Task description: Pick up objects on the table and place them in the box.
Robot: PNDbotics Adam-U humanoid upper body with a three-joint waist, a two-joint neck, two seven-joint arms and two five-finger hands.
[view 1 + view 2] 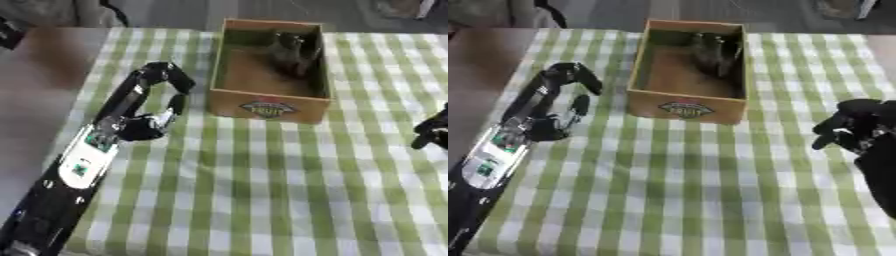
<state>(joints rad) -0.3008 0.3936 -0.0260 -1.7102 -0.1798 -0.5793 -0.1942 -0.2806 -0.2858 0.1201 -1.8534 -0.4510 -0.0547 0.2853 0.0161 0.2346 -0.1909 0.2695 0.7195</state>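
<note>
The cardboard box (269,107) with a printed label on its front stands open at the far middle of the green-checked cloth (262,190). A dark greyish object (293,52) lies inside against its far right wall; I cannot make out what it is. My left hand (131,97) hovers just left of the box, fingers loosely bent over a gap to the thumb, holding nothing. My right hand (855,122) hangs at the right edge, level with the box's front, fingers relaxed and pointing sideways toward the box, also empty. No loose object shows on the cloth.
Bare brown tabletop (39,80) runs along the left of the cloth, under my left forearm. The cloth stretches wide in front of the box and between the two hands.
</note>
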